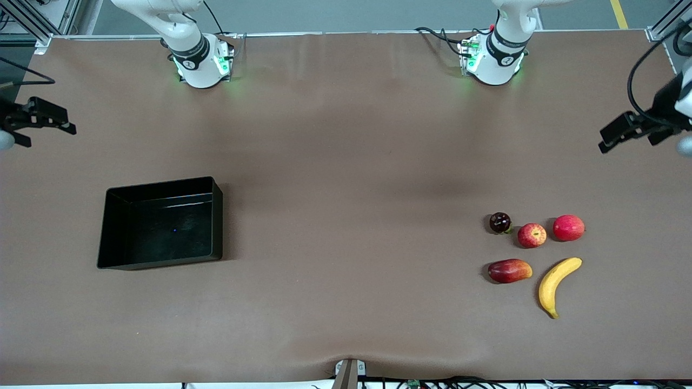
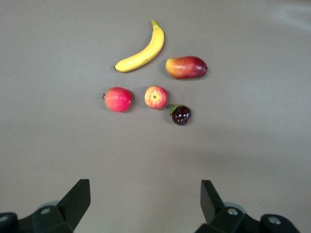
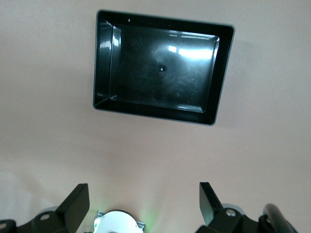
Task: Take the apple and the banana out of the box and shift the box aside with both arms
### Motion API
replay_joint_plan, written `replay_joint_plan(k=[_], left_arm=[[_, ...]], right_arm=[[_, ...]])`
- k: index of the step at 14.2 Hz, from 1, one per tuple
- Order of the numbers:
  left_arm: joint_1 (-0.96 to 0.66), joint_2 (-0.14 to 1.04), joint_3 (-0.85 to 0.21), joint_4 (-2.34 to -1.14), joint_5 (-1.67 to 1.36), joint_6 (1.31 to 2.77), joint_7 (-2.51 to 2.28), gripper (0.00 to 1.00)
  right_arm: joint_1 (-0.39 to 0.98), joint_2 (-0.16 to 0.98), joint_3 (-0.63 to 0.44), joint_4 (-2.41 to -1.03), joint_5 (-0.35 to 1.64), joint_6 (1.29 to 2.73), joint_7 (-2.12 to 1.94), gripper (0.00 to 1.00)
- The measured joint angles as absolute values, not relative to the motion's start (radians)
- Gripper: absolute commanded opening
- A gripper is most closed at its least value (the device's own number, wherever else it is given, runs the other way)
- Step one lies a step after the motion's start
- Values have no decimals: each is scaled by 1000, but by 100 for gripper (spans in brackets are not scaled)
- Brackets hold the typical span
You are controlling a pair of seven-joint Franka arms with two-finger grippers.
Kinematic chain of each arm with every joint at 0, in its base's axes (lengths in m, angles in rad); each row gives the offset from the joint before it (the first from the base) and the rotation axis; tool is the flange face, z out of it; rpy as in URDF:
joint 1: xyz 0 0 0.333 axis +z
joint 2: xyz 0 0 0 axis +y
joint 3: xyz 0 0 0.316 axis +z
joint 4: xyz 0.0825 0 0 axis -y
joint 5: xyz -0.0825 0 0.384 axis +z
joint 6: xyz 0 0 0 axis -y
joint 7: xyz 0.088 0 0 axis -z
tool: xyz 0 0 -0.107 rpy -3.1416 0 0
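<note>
The yellow banana and the small red apple with yellowish patches lie on the table toward the left arm's end. Both show in the left wrist view, banana and apple. The glossy black box stands empty toward the right arm's end and shows in the right wrist view. My left gripper is open and empty, up in the air at the left arm's end, apart from the fruits. My right gripper is open and empty, up in the air at the right arm's end.
A larger plain red fruit and a dark plum-like fruit lie beside the apple. A dark-red-and-orange mango-like fruit lies beside the banana. Brown table cover runs between box and fruits. The right arm's base shows under its gripper.
</note>
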State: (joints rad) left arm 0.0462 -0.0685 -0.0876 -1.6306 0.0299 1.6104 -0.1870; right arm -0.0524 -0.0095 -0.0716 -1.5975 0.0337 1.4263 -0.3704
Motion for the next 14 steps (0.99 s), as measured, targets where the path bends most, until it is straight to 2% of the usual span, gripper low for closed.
replay_joint_plan(k=[4,8,14], left_arm=[[-9,-140,-40,-1703,29,1610,-181,100],[-12,-143,-41,-1697,28,1604,-132,100],[-12,-137,-40,-1671,28,1547,-97,100]], right_arm=[[-46,-28,-60,-1615,34,1420,-300,100],[-43,-30,-56,-1586,34,1488,-293,100],[-42,-30,-54,-1568,30,1491,-289,100]])
